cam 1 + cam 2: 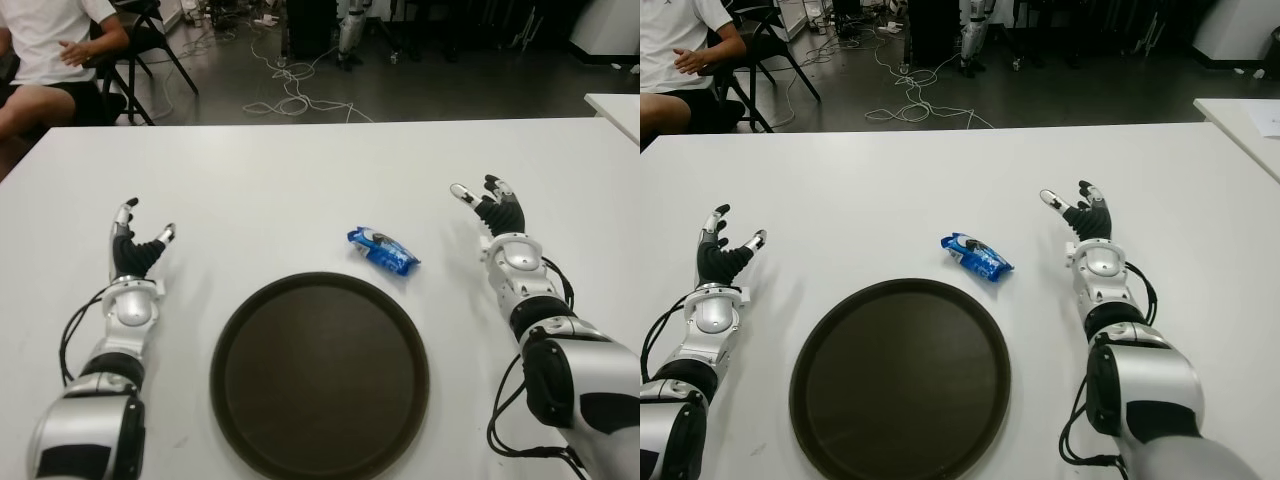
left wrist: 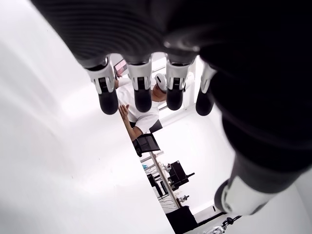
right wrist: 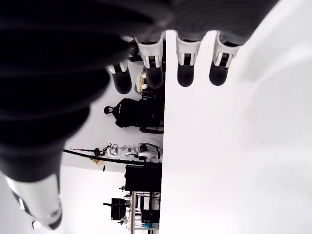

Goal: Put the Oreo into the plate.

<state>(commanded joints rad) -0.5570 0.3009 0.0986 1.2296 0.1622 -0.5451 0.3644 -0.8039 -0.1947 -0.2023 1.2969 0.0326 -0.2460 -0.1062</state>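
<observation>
A blue Oreo packet [image 1: 383,250] lay flat on the white table [image 1: 300,180], a little right of the frame's centre in the left eye view. Its long axis ran on a diagonal, one end pointing toward the upper left of the frame and the other toward the lower right. It sat just beyond the upper right rim of the round dark plate [image 1: 320,372], close to that rim but apart from it. The plate filled the lower middle of the frame.

The left hand [image 1: 135,248] showed at the left of the frame, well apart from the plate's left edge, its fingers [image 2: 142,92] extended and spread with nothing between them. The right hand [image 1: 497,212] showed at the right of the frame, to the right of the packet and clear of it, fingers [image 3: 186,68] likewise stretched out and holding nothing.

In the upper left corner a person [image 1: 45,50] in a white shirt sat beyond the table's far edge. Cables [image 1: 290,95] lay tangled on the dark floor at the top middle.
</observation>
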